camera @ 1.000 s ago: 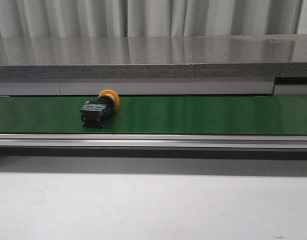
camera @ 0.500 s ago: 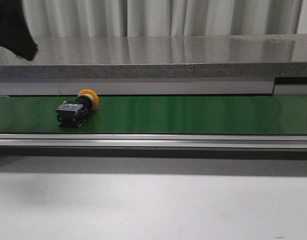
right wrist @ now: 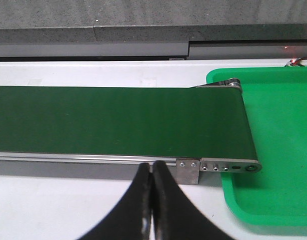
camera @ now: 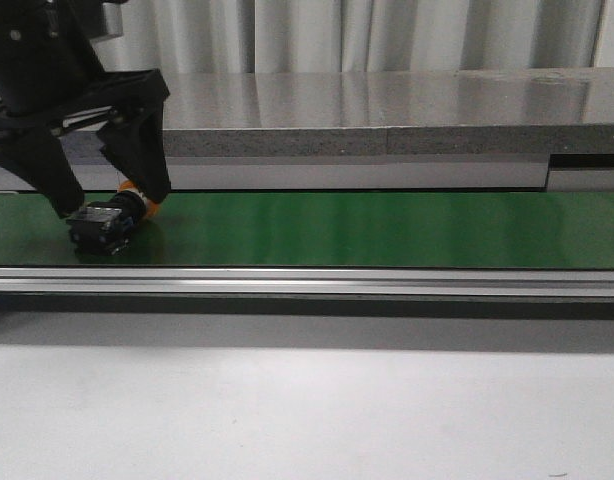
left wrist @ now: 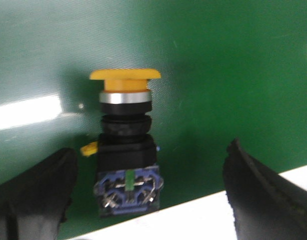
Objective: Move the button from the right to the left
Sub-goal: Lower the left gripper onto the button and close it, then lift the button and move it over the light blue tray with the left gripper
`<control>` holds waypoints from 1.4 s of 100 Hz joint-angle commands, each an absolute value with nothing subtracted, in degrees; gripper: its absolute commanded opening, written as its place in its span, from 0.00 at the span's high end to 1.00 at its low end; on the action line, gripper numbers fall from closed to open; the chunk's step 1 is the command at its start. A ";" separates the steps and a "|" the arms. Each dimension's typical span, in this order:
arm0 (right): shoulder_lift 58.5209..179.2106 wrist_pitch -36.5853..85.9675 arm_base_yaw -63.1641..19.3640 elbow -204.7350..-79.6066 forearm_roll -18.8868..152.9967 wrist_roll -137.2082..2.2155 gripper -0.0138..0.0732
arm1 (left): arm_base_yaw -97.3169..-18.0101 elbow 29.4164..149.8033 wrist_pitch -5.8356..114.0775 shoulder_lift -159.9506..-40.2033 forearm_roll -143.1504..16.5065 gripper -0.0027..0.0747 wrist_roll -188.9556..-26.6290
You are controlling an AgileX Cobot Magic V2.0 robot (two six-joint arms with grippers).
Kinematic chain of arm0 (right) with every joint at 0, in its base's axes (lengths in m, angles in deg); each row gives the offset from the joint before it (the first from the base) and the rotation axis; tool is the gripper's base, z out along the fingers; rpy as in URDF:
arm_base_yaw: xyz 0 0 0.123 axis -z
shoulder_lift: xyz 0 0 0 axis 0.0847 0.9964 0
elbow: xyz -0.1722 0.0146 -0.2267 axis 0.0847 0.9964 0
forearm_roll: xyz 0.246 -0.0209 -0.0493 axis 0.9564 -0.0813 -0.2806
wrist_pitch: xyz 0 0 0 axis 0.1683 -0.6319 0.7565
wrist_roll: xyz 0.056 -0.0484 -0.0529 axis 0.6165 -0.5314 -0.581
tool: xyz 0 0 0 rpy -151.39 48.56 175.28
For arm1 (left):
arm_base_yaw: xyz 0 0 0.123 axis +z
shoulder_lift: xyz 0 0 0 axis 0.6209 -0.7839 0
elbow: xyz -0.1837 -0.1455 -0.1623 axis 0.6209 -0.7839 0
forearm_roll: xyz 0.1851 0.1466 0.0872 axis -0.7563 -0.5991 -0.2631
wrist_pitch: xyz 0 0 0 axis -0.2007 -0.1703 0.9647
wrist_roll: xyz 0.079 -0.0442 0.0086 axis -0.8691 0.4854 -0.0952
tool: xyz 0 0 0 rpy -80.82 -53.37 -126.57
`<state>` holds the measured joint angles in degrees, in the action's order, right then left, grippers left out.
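Two spread fingers of the left pincer (camera: 107, 208) straddle the button (camera: 109, 222) on the green belt (camera: 387, 228), untouched.

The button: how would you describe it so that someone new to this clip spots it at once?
Find the long green conveyor belt running across the front view, then follow it to its left end, where the open left gripper straddles it. The button lies on its side on the belt between the fingers: a black boxy body with a yellow-orange mushroom head, the only loose object on the belt.
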<state>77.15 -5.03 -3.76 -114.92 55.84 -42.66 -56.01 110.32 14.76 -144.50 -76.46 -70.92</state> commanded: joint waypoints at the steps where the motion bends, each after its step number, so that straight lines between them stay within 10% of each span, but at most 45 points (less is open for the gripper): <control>1: 77.75 -0.49 -3.61 -116.40 55.80 -43.15 0.92 | -56.35 112.26 15.21 -142.98 -75.18 0.21 -70.89; 23: 77.75 -0.49 -3.61 -116.40 55.80 -43.15 0.92 | -56.35 112.26 15.21 -144.97 -76.32 0.26 -70.79; 57: 77.75 -0.49 -3.61 -116.40 55.80 -43.15 0.92 | -56.35 112.26 15.53 -144.97 -76.32 0.67 -70.79; 96: 77.75 -0.49 -3.61 -116.40 55.80 -43.15 0.92 | -53.64 120.27 12.11 -142.85 -78.37 0.67 -70.24; 140: 77.75 -0.49 -3.61 -116.40 55.80 -43.15 0.92 | -30.66 121.12 8.07 -139.63 -83.46 0.67 -72.16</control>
